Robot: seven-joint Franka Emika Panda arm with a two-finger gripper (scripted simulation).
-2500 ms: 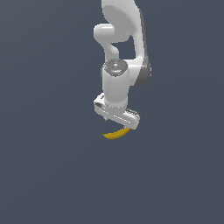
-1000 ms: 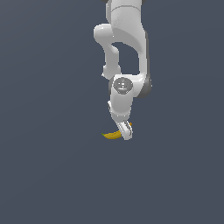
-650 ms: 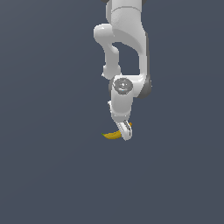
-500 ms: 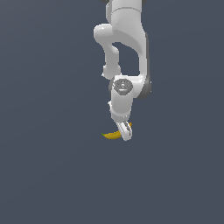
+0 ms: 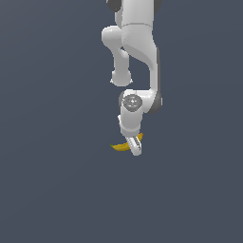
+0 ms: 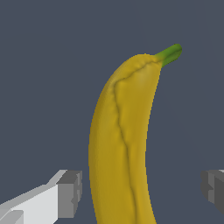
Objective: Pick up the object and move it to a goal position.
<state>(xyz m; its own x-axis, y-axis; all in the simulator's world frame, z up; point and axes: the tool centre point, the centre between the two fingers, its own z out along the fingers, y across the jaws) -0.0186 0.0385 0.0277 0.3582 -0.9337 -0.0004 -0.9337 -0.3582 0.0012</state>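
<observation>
No writing or labels legible in either view. Exterior view: banana [image 5: 121, 146] sits at the gripper [image 5: 134, 146], green stem tip sticking out toward the exterior view's left; white arm [image 5: 137, 57] hangs from above against plain grey backdrop. Wrist view adds detail: banana [image 6: 120, 144] fills the gap between the finger pads [image 6: 69, 194], one pad just beside it, the other apart w/ a gap. Can't tell if the pincer is clenched on it or loose.

Both renders are evenly and softly lit against a flat slate-grey backdrop, with no cast shadows or glare. The arm [image 5: 137, 57] shades darker toward 3 o'clock. The banana [image 6: 122, 144] looks sharp, its edges slightly jagged; no blur or distortion.
</observation>
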